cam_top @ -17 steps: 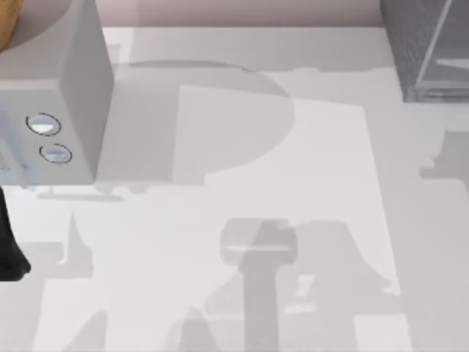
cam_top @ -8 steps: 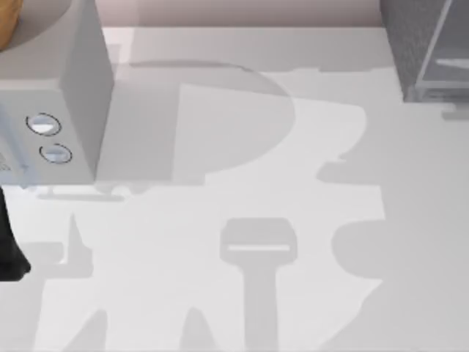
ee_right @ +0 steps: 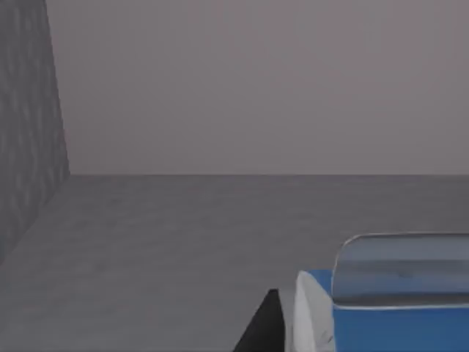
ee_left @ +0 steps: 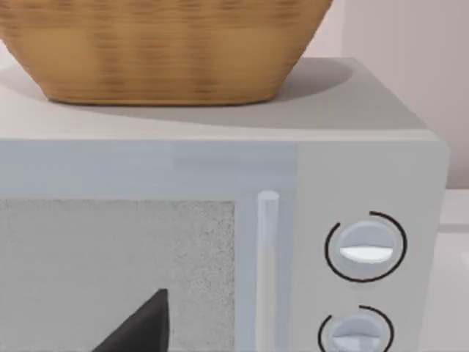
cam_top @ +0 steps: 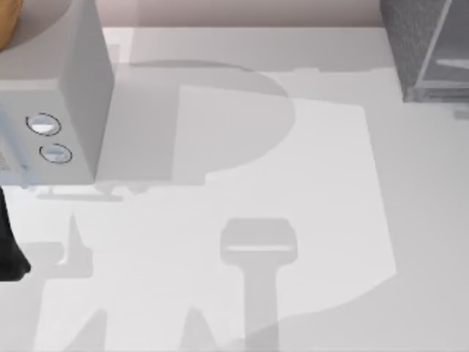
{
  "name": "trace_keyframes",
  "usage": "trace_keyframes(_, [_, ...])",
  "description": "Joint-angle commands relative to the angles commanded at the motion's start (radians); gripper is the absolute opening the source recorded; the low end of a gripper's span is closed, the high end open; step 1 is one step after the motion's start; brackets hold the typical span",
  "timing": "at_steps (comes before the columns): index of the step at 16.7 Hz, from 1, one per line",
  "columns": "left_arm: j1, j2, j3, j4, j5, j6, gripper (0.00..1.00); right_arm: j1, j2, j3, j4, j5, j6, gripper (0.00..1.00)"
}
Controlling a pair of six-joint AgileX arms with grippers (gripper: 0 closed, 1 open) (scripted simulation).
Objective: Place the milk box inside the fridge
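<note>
- The milk box sits low and close in the right wrist view. Beyond it lie the fridge's grey floor, plain back wall and speckled side wall, so the carton looks to be already inside the cabinet.
- The right gripper shows as a dark tip pressed to the carton's white side, and its jaws appear clamped on the milk box. How firm that hold is cannot be judged.
- Whether the carton's base touches the fridge floor cannot be told. If the jaws part while it hangs above the floor, this small upright carton could drop, rock and tip over.
- If the jaws open only a little before the arm backs out, they could drag the carton along. It might fall or slide toward the opening.
- The speckled wall stands well apart from the carton. A sideways swing on the way out could still knock the arm against the cabinet or its pale framed front panel at the desk's far right corner.
- The left arm is parked at the desk's left edge, facing the light grey box with two dials and the basket on top. The state of its jaws cannot be told, and it poses little risk.
</note>
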Motion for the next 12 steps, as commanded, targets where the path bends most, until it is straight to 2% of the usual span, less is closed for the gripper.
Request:
trace_keyframes(7, [0.0, 0.0, 0.0, 0.0, 0.0, 0.0, 1.0, 0.013, 0.028, 0.029, -0.036, 0.004, 0.004, 0.0])
trace_keyframes(12, [0.0, 0.0, 0.0, 0.0, 0.0, 0.0, 1.0, 0.034, 0.126, 0.267, -0.158, 0.022, 0.005, 0.0])
